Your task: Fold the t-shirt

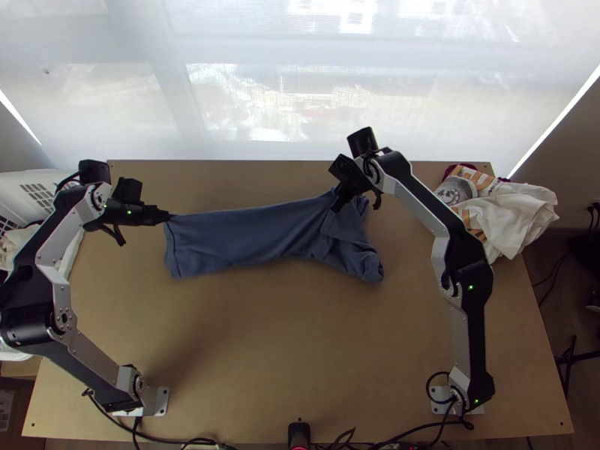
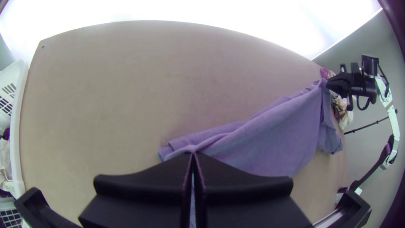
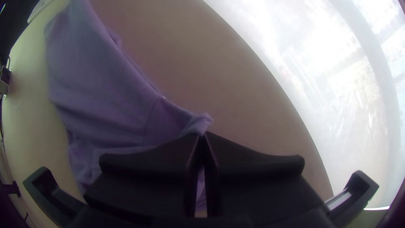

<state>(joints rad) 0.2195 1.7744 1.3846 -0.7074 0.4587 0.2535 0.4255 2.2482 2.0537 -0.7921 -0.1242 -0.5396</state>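
1. The t-shirt [image 1: 240, 238] lies across the middle of the tabletop [image 1: 300, 360], toward its far half: a long, folded strip, fairly smooth at the left and bunched at the right end.
2. In the top view, the left gripper [image 1: 168, 216] is at the strip's far left corner, and the right gripper [image 1: 336, 208] at its far side, near the bunched end.
3. The left wrist view shows the left gripper's fingers [image 2: 139, 181] closed on a pinch of shirt, with a narrow doubled edge running beside them. Farther off, the shirt rises to a peak at the right gripper.
4. The right wrist view adds a seam and a small tuft of fabric at the tips. It is dark there, but the fingers appear closed on that part of the shirt.
5. The tabletop's far edge runs beyond the shirt, beside a pale window covering [image 1: 300, 90], with a narrower strip of tabletop between.
6. The widest room is on the near side, between the shirt and the two arms' bases; cables [image 1: 442, 429] run along the near edge.
7. A white basket [image 2: 16, 147] stands against the left edge, and piled clothes [image 1: 517, 214] lie at the far right corner, apart from the shirt.
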